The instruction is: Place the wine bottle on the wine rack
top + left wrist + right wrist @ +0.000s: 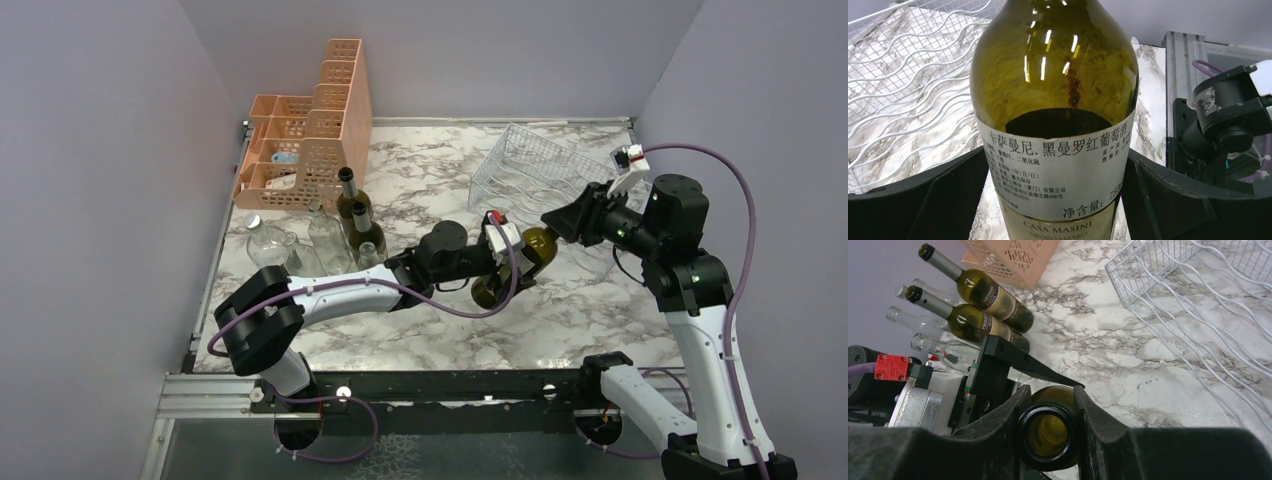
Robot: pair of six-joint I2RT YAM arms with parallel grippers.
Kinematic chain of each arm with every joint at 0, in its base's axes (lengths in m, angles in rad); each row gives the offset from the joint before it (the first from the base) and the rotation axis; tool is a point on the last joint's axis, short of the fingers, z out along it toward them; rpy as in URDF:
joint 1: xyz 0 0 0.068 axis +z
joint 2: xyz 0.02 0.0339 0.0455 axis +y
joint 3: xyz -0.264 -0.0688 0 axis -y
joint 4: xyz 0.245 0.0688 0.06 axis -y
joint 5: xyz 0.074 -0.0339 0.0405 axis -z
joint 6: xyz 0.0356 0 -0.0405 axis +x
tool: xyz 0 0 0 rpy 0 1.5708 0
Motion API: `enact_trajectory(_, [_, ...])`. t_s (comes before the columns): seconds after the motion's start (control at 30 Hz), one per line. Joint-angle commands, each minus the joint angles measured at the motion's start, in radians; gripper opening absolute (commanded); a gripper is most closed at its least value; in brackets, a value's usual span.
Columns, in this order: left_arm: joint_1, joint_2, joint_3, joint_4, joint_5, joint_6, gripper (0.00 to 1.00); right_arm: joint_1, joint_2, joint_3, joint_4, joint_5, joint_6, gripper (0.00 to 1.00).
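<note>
While tools hide it, wine bottle (515, 268) midair, neck covered.

White arm links, black joints, purple cables, red wrist tag.

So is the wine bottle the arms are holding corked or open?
Open. The right wrist view looks straight into the bare mouth of the wine bottle, held between the right gripper fingers; no cork or cap.

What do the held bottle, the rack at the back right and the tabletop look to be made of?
Wine bottle: dark olive glass, glossy; light glints on it and you can see through it. It carries a paper-looking printed label.
Wine rack: thin white or silvery wire, likely coated metal; open grid with wavy rows.
Table: white surface with grey veins, marble-look; possibly laminate rather than stone.
</note>
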Motion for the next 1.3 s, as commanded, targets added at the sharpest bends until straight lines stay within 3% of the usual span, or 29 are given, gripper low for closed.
enact_trajectory(0.0, [0.007,-0.019,-0.02,0.028,0.037,0.068,0.96,0.0,-0.026,0.068,0.034,-0.138,0.013,0.01])
enact_trajectory(0.03, [0.009,-0.02,-0.02,0.028,0.049,0.072,0.93,0.0,-0.027,0.069,0.028,-0.143,0.01,0.01])
enact_trajectory(0.1, [0.012,-0.018,-0.015,0.028,0.064,0.079,0.78,0.0,-0.028,0.074,0.016,-0.16,0.008,0.01])
enact_trajectory(0.17, [0.014,-0.015,-0.01,0.03,0.062,0.085,0.59,-0.001,-0.028,0.081,0.002,-0.175,0.006,0.01])
enact_trajectory(0.23, [0.016,-0.013,0.002,0.029,0.054,0.097,0.32,0.001,-0.032,0.087,-0.015,-0.173,0.002,0.01])
enact_trajectory(0.27, [0.02,-0.013,0.008,0.029,0.058,0.109,0.12,0.0,-0.031,0.093,-0.027,-0.17,-0.001,0.01])
enact_trajectory(0.3, [0.024,-0.015,0.011,0.028,0.052,0.125,0.0,-0.001,-0.03,0.1,-0.045,-0.162,-0.003,0.08])
enact_trajectory(0.4, [0.032,-0.033,0.024,0.022,0.044,0.222,0.0,0.0,-0.023,0.134,-0.124,-0.065,-0.01,0.64])
enact_trajectory(0.43, [0.033,-0.041,0.031,0.015,0.044,0.268,0.0,0.0,-0.021,0.148,-0.15,-0.01,-0.013,0.74])
enact_trajectory(0.5, [0.038,-0.059,0.048,-0.011,0.054,0.393,0.0,-0.001,-0.016,0.177,-0.201,0.062,-0.028,0.83])
enact_trajectory(0.9, [0.071,-0.048,0.177,-0.172,0.041,1.284,0.0,0.0,-0.023,0.204,-0.311,0.124,-0.13,0.84])
enact_trajectory(1.07, [0.075,-0.033,0.244,-0.294,0.05,1.498,0.0,0.002,-0.06,0.097,-0.263,-0.031,-0.179,0.84])
enact_trajectory(1.27, [0.079,-0.035,0.314,-0.395,0.079,1.657,0.0,0.009,-0.058,0.024,-0.258,-0.017,-0.168,0.8])
